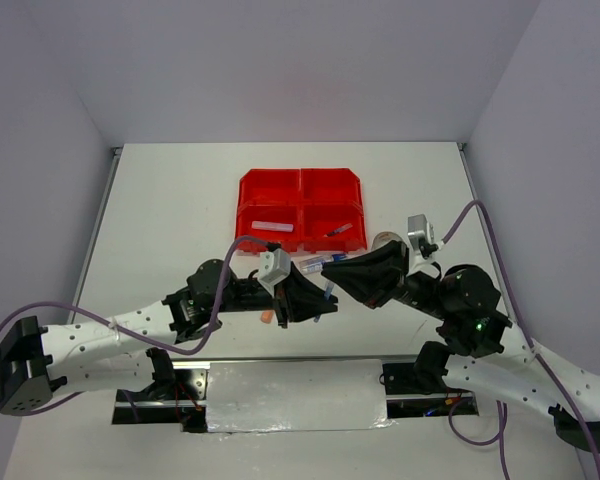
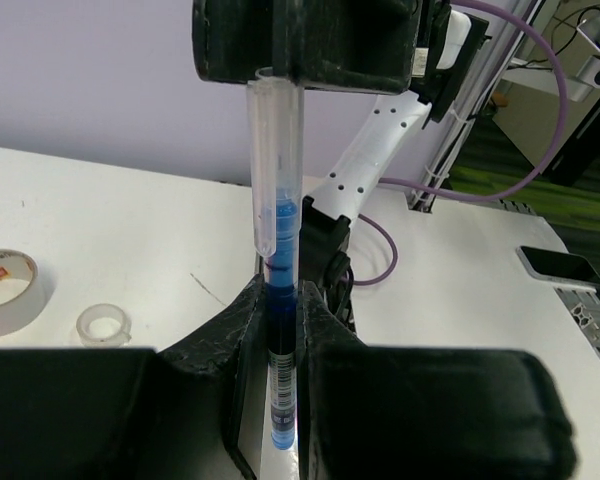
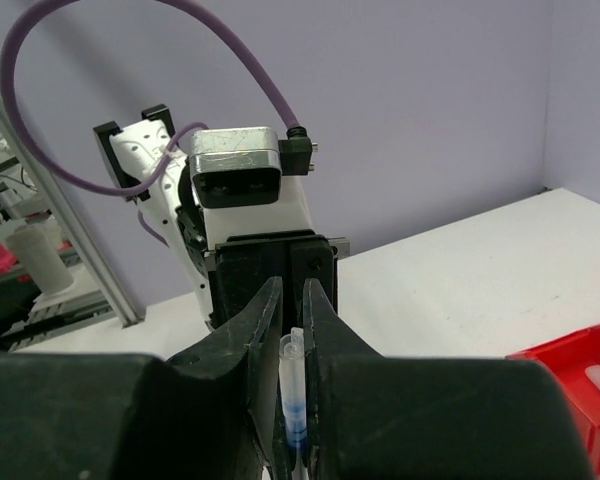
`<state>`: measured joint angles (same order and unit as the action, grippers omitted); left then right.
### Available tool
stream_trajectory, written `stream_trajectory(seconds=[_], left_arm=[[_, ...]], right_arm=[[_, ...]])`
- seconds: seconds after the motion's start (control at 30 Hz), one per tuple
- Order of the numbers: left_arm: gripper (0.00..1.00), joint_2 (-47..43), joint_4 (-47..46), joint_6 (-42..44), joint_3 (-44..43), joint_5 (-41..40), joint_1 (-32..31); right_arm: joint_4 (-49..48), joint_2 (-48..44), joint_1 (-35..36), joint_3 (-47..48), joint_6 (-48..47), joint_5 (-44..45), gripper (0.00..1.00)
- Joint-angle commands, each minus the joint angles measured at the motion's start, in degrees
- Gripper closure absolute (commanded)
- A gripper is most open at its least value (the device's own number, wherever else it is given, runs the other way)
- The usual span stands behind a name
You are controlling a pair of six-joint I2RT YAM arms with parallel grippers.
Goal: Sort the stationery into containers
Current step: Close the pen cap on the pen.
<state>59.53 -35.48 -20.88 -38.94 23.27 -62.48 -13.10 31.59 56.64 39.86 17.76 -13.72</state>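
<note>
The left gripper (image 2: 280,300) pinches the blue pen (image 2: 280,250) near its bottom end. The pen stands up between the two black fingers. The right gripper (image 3: 291,310) is pressed on the pen's clear top end, so both grippers hold the same pen. It is up in the air, near the red bins (image 1: 248,190). Two clear tape rolls (image 2: 5,290) lie on the table beside it.

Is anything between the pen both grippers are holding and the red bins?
Yes, a white-and-blue marker on the table. The blue pen, clamped between left gripper and right gripper, is up in the air in front of the red bins.
</note>
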Motion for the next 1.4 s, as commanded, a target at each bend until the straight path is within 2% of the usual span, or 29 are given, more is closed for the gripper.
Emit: stream_trajectory(seconds=[0.0, 0.23, 0.33, 0.47, 0.7, 0.93, 1.07, 1.23, 1.37], left_arm=[[1.0, -0.7, -2.6, 1.8, -5.4, -0.4, 0.2], [1.0, -1.4, -3.2, -0.1, -6.6, -2.8, 1.8], [1.0, -1.5, -4.9, -2.5, -7.1, -3.7, 2.9], [1.0, -1.0, -5.5, -3.1, -8.3, -1.4, 3.4], [1.0, -2.8, -7.1, 1.1, -7.6, 2.0, 3.5], [1.0, -4.8, -1.5, 5.7, -10.7, 4.5, 3.9], [1.0, -5.8, 2.0, 8.2, -13.5, 5.9, 6.0], [1.0, -5.7, -0.2, 5.2, -15.1, 11.4, 10.9], [1.0, -5.7, -2.0, 4.3, -15.9, 12.2, 11.9]], right_arm=[[0.0, -0.4, 0.4, -2.2, 1.0, -1.4, 0.89], [-0.8, -2.3, 0.4, -6.0, 1.5, -3.9, 0.91], [-1.0, -2.4, 0.4, -7.2, 1.1, -5.5, 0.99], [0.0, -2.2, 0.5, -8.2, 0.6, -5.8, 0.99], [1.1, 0.2, 0.5, -9.5, 1.6, -6.0, 1.0], [-0.3, 2.2, 0.5, -14.5, 5.1, -7.5, 1.0], [2.5, 2.9, 0.4, -15.1, 5.4, -8.5, 1.0], [3.3, 4.8, 0.4, -16.2, 6.6, -9.0, 1.0], [-1.4, 8.0, 0.5, -19.1, 8.9, -11.1, 1.0]])
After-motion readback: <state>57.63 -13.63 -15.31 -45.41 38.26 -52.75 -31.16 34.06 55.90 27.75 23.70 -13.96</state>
